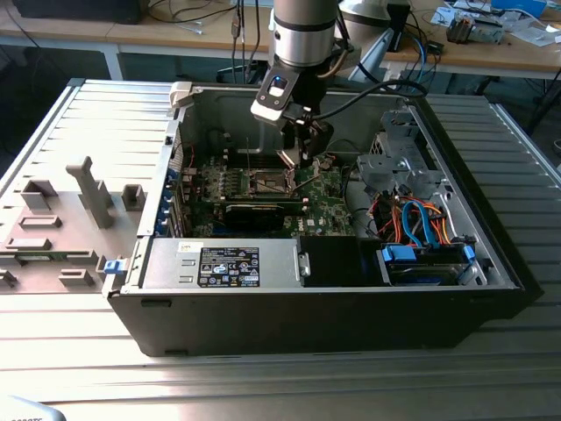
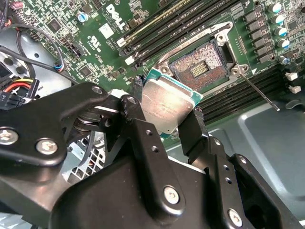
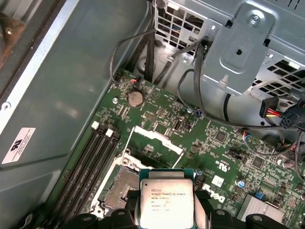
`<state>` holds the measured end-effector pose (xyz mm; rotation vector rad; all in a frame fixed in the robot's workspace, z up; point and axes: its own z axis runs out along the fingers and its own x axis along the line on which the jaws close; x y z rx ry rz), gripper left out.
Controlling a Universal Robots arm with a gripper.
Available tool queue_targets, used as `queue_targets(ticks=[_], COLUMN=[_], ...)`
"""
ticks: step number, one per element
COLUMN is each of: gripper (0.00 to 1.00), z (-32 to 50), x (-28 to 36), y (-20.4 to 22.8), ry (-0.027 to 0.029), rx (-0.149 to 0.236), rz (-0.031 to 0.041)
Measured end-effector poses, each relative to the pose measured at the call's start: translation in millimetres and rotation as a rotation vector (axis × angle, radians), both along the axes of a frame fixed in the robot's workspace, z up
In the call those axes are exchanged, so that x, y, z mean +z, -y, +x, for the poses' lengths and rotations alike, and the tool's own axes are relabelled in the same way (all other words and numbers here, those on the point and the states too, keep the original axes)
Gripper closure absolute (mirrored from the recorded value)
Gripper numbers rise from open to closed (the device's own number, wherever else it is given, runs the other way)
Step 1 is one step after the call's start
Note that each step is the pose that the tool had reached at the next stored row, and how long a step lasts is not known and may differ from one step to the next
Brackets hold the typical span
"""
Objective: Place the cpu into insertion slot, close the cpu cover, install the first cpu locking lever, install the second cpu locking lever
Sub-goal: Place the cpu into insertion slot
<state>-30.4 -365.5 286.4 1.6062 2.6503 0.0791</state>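
Observation:
My gripper is shut on the cpu, a flat square chip with a pale silver top, gripped at two opposite edges. It hangs a little above the green motherboard, just beside the insertion slot, a dark square socket with a silvery rim that lies uncovered. In the first wrist view the cpu is close to the slot, and the cpu cover stands swung up behind it. A thin locking lever sticks out loose beside the socket. In the exterior view the gripper reaches down into the open computer case.
Long black memory slots run beside the socket. A grey drive cage and loose cables stand close by. A silver-grey power supply and blue cabling fill the case's near side. Grey fixtures sit on the exterior view's left.

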Motion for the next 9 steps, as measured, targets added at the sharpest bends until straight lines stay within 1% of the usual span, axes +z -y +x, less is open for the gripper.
queue_targets(ticks=[9], gripper=[0.46], z=[0.0], x=[-0.6], y=[0.0], ry=[0.0000], rx=[-0.015], rz=[-0.0001])
